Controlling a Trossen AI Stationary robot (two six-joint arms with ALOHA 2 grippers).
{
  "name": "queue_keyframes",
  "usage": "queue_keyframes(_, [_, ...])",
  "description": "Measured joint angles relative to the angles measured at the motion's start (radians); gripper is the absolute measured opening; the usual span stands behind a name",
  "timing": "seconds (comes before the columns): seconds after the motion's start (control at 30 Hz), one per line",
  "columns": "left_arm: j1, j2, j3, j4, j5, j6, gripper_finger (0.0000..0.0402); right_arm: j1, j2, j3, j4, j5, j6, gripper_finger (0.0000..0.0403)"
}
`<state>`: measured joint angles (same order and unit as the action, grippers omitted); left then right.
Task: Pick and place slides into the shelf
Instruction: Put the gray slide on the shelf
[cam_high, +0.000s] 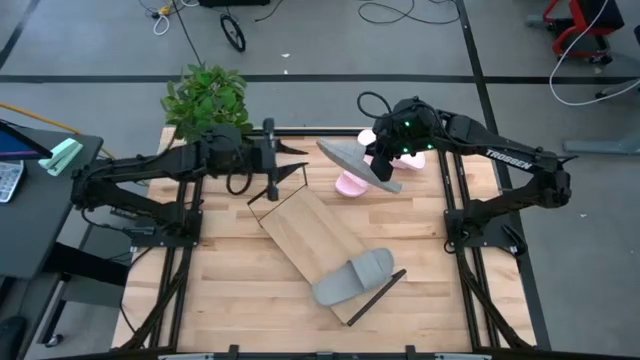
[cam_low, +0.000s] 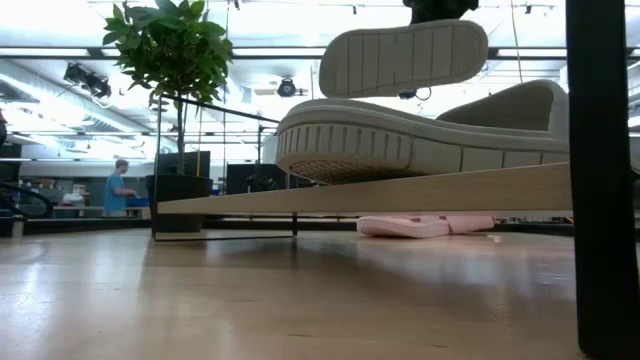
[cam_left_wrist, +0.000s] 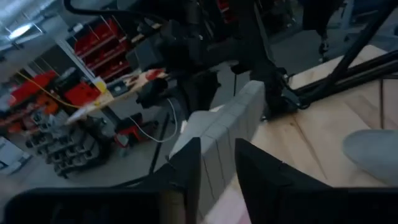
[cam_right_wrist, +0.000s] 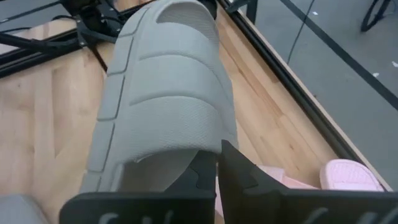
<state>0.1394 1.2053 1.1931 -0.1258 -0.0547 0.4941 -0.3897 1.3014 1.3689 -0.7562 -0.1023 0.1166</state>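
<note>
The right hand (cam_high: 385, 168) is clamped on a grey slide (cam_high: 357, 162), held above the surface; another grey slide (cam_high: 354, 278) lies on the shelf (cam_high: 305, 232); the left hand (cam_high: 270, 160) is empty above the shelf's frame end

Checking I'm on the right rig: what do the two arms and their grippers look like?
Both arms are dark, jointed links. The right arm carries white TROSSEN lettering, green lights near its wrist and a looping black cable. The left arm has cable loops too. The right gripper and left gripper have flat, angular dark fingers.
</note>
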Motion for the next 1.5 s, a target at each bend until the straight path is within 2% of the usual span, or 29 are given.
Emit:
queue_keyframes(0.33, [0.0, 0.094, 0.0, 0.021, -0.029, 0.007, 0.0219, 0.031, 0.001, 0.0, 0.002, -0.1, 0.014, 0.0])
queue_keyframes(0.57, [-0.006, 0.119, 0.0, 0.031, -0.053, -0.003, 0.0255, 0.064, 0.001, 0.0, 0.002, -0.112, 0.015, 0.0])
queue_keyframes(0.93, [-0.011, 0.134, 0.002, -0.007, -0.053, -0.011, 0.025, 0.066, 0.001, 0.0, 0.022, -0.117, 0.014, 0.0])
queue_keyframes(1.27, [-0.016, 0.207, 0.002, 0.047, -0.035, -0.011, 0.0245, 0.066, 0.001, 0.0, 0.029, -0.143, 0.013, 0.0])
queue_keyframes(1.37, [-0.015, 0.211, 0.002, 0.073, -0.049, -0.004, 0.0226, 0.066, 0.002, 0.0, 0.03, -0.142, 0.012, 0.0])
queue_keyframes(1.5, [-0.016, 0.209, 0.002, 0.125, -0.048, 0.034, 0.0169, 0.064, 0.001, 0.0, 0.038, -0.139, 0.011, 0.0])
